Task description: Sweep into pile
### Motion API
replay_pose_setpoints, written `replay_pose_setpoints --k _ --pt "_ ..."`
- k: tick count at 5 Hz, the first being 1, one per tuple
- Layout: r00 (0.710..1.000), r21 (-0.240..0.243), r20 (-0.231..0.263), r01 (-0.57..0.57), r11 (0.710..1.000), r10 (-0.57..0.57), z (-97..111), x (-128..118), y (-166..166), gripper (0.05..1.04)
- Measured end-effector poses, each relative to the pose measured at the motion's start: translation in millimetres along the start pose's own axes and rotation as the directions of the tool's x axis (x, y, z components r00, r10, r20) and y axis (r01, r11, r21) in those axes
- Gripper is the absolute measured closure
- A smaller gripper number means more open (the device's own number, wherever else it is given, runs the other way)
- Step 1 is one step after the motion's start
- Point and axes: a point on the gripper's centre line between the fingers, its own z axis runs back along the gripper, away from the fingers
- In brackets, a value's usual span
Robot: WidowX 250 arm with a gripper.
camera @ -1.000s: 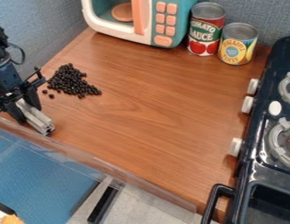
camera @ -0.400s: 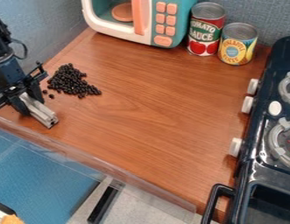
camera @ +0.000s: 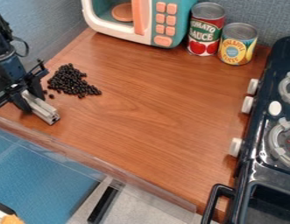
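A slanting grey bar (camera: 41,109) is gripped by the claw (camera: 31,100). The black beans (camera: 71,81) are heaped just beside the claw, on its side toward the toy microwave (camera: 160,22); a few are scattered between heap and claw.

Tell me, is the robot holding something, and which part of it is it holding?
Yes, the gripper is holding a grey bar by its upper-left part, and its lower-right end sticks out.
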Motion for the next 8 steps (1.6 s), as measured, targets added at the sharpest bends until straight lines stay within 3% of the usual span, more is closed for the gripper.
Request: replay_pose_setpoints --k 2,3,4,6,8 --pt "1.000 0.001 0.000 0.015 1.000 -0.015 -2 -7 -9 0.697" --pt "0.998 -0.041 0.022 0.060 0.997 -0.059 -4 -21 -23 0.697" --pt "0.988 -0.074 0.012 0.156 0.985 -0.156 -5 -52 -37 0.697" --pt "0.977 -0.077 0.010 0.212 0.974 -0.212 -4 -59 -47 0.697" --pt "0.983 -0.078 0.012 0.184 0.980 -0.184 -5 -53 -58 0.697"
